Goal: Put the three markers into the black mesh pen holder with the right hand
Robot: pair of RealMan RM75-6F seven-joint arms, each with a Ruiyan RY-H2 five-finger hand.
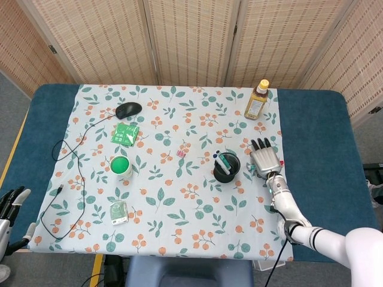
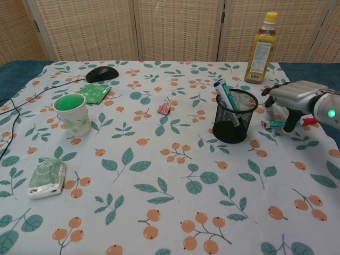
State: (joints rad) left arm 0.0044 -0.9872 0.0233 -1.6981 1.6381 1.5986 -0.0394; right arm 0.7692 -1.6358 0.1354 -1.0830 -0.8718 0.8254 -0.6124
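Observation:
The black mesh pen holder [image 1: 227,168] [image 2: 235,123] stands right of the table's middle, with two markers [image 2: 225,95] leaning in it. The third marker [image 2: 275,124], teal and white with a red end, lies flat on the cloth just right of the holder. My right hand [image 1: 265,159] [image 2: 292,98] hangs over this marker. Its fingers [image 2: 269,105] point down behind the marker and its thumb reaches down in front, and nothing is lifted. In the head view the hand hides most of the marker. My left hand [image 1: 9,204] hangs open off the table's front left corner.
An amber bottle [image 2: 262,48] stands behind the hand. A pink clip [image 2: 164,109] lies left of the holder. Further left are a green-filled cup [image 2: 73,112], a green packet [image 2: 94,93], a black mouse [image 2: 102,73] with its cable, and a tissue pack [image 2: 47,177].

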